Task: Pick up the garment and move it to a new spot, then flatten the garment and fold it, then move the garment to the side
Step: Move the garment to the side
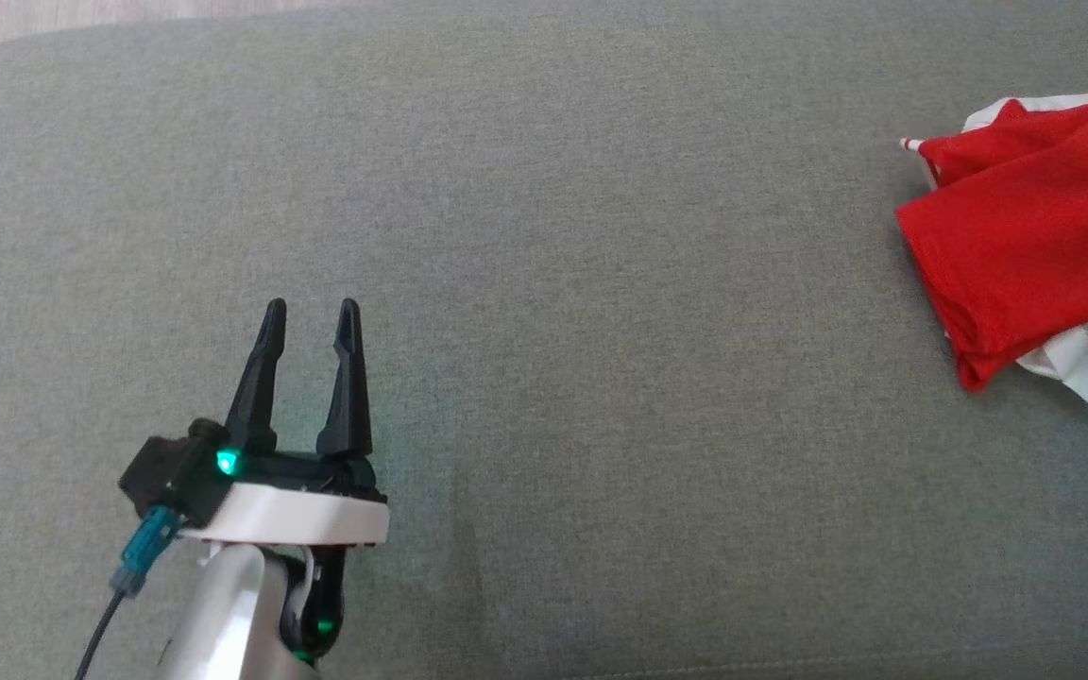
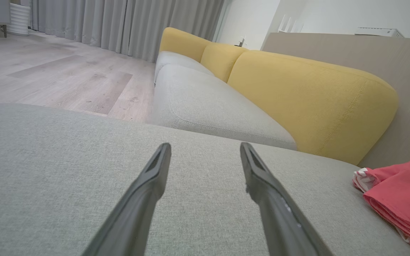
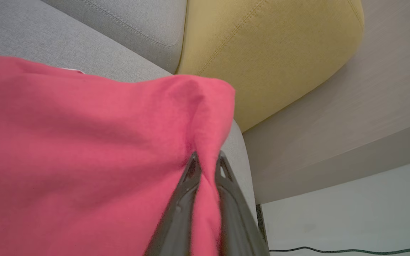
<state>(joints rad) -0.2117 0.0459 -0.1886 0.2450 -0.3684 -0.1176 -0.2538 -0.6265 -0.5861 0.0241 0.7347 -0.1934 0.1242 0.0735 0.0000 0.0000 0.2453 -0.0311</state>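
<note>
The garment (image 1: pixel 1035 236) is a red cloth with white trim, folded into a bundle at the right edge of the grey cushion (image 1: pixel 544 283). In the left wrist view the garment (image 2: pixel 400 199) lies at the lower right. My right gripper (image 3: pixel 206 163) is shut on a pinch of the garment's (image 3: pixel 84 149) red fabric near the cushion's end, with a fold standing up between its fingers. Far off at the lower left, my left gripper (image 1: pixel 309 321) hovers over bare cushion, open, nothing between its fingers (image 2: pixel 155 177).
A sofa with grey seats (image 2: pixel 205 103) and yellow back cushions (image 2: pixel 308 96) stands just beyond the cushion. Wood floor (image 2: pixel 55 71) and grey curtains lie to the far left. A beige panel (image 3: pixel 333 117) and a black cable (image 3: pixel 333 250) are past the cushion's right end.
</note>
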